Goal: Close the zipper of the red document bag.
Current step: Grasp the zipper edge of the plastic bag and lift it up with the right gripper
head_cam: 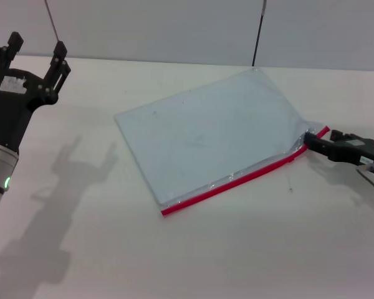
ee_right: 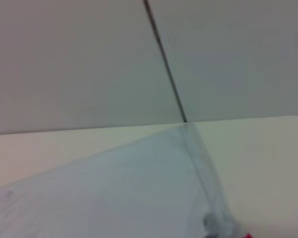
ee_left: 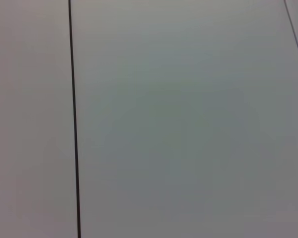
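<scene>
you have no readable writing or labels here. the red document bag (head_cam: pixel 212 134) lies flat on the matte white table (head_cam: pixel 174 261), a translucent pale blue-grey rectangle, smooth and slightly glossy. the zipper (head_cam: pixel 237 180), a thin bright red strip, runs along its near long edge from 7 o'clock toward 3 o'clock. your right gripper (head_cam: pixel 310 141) sits at 3 o'clock, low, black fingertips clamped on the zipper's end. your left gripper (head_cam: pixel 36 51) hangs raised at 10 o'clock, its fingers spread apart, holding nothing.
</scene>
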You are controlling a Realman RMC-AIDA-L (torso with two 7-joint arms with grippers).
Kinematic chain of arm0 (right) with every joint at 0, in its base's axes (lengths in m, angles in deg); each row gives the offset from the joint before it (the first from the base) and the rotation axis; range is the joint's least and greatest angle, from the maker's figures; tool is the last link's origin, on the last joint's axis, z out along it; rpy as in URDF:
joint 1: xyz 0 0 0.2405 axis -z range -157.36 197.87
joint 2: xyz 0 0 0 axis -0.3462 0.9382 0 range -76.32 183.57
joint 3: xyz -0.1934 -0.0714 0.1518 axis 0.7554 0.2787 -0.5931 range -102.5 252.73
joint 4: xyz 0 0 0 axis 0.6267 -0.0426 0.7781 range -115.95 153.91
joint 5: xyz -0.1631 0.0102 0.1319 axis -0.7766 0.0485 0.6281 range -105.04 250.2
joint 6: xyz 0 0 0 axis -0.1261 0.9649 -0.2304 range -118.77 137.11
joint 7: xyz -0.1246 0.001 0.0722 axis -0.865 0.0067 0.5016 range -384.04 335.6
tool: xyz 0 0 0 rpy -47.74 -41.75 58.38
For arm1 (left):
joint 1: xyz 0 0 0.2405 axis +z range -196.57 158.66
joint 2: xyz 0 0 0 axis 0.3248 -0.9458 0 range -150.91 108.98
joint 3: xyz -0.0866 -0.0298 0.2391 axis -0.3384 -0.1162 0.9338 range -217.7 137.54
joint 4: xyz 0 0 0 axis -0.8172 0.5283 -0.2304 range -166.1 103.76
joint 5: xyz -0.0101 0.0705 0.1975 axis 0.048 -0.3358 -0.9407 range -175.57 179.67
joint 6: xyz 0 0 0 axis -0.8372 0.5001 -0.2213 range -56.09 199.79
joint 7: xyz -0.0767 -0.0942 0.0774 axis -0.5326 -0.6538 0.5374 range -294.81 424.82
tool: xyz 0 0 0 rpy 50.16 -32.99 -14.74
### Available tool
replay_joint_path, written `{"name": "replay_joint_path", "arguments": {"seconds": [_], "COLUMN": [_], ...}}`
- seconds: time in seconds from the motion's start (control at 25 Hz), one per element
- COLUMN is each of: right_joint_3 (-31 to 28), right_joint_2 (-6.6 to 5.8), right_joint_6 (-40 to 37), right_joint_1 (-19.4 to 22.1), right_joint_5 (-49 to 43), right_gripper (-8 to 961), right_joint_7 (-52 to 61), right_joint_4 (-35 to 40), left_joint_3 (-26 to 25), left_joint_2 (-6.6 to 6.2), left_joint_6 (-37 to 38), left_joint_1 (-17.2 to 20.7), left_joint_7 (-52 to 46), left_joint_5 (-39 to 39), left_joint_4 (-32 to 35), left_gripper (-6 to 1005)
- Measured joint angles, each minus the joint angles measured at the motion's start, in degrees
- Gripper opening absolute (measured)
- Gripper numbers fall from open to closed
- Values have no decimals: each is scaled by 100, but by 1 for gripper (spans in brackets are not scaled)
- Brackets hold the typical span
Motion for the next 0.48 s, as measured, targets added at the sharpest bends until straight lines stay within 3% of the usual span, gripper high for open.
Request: {"name": "replay_joint_path", "arguments": {"seconds": [0.48], "right_joint_3": [199], "right_joint_2": [28], "right_joint_6": [545], "right_joint_1": [-401], "right_joint_5": [-9], "right_gripper": [770], "right_joint_7": [67], "right_joint_4": [-312], "left_joint_3": [0], "left_joint_2": [0], "left_joint_6": [-4], "left_joint_1": [-16], "left_joint_7": [0], "left_joint_5": [0], "left_joint_4": [0], "left_gripper": [777]}}
